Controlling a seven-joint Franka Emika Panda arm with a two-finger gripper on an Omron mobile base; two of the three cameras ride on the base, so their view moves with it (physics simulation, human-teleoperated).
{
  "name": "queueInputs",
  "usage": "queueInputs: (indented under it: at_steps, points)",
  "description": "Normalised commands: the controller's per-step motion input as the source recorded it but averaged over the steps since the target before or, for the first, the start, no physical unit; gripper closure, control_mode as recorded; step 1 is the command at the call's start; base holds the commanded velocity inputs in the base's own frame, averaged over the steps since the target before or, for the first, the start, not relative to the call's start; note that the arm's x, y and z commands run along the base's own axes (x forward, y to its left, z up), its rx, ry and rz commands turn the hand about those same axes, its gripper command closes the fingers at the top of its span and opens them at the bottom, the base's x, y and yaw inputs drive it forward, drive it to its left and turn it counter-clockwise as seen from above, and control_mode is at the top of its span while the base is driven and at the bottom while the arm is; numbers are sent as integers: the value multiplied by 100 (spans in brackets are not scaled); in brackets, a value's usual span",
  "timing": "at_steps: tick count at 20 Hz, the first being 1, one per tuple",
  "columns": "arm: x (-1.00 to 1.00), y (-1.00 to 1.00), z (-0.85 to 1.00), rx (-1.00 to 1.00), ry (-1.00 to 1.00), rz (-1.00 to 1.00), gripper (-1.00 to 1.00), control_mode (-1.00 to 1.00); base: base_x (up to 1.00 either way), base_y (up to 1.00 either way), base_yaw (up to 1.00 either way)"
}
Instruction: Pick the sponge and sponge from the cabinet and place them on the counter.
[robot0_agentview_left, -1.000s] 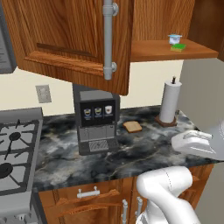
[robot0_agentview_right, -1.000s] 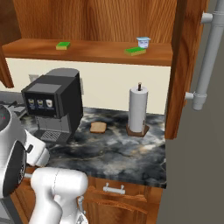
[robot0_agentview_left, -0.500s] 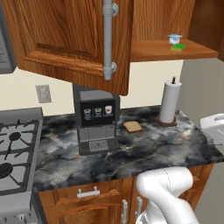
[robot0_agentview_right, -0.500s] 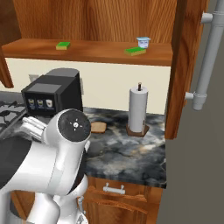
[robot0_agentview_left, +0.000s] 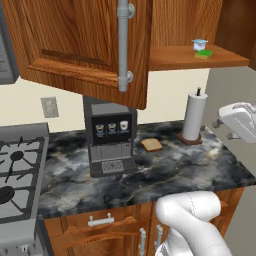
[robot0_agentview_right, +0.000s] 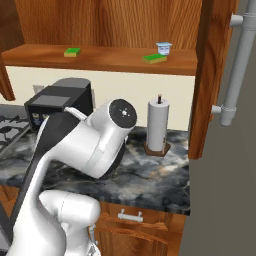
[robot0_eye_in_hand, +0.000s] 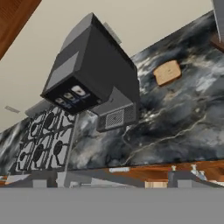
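The right base view shows both sponges on the cabinet (robot0_agentview_right: 210, 75) shelf: one sponge (robot0_agentview_right: 72, 52) near the left end, the other sponge (robot0_agentview_right: 154, 59) beside a cup (robot0_agentview_right: 163, 48). The gripper's jaws stand wide apart, probably holding nothing. On the counter (robot0_eye_in_hand: 183, 113), bread (robot0_eye_in_hand: 166, 72) lies beside a coffee machine (robot0_eye_in_hand: 94, 72).

Reddish-brown grained wooden cabinet (robot0_agentview_left: 90, 45), brushed metal bar handle (robot0_agentview_left: 123, 45), glossy veined stone counter (robot0_agentview_left: 170, 172), matt black plastic coffee machine (robot0_agentview_left: 110, 137)
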Motion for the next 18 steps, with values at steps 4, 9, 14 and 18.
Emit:
queueInputs:
  at_steps: [4, 9, 14, 18]
  points:
    - [67, 1, 22, 1, -1, -6, -100, -100, 0, 0, 0]
    - [19, 20, 33, 1, -12, 0, -100, -100, 0, 0, 0]
    - [12, 40, 34, 0, -10, 0, -100, -100, 0, 0, 0]
    - [10, 55, 30, 0, -12, 0, -100, -100, 0, 0, 0]
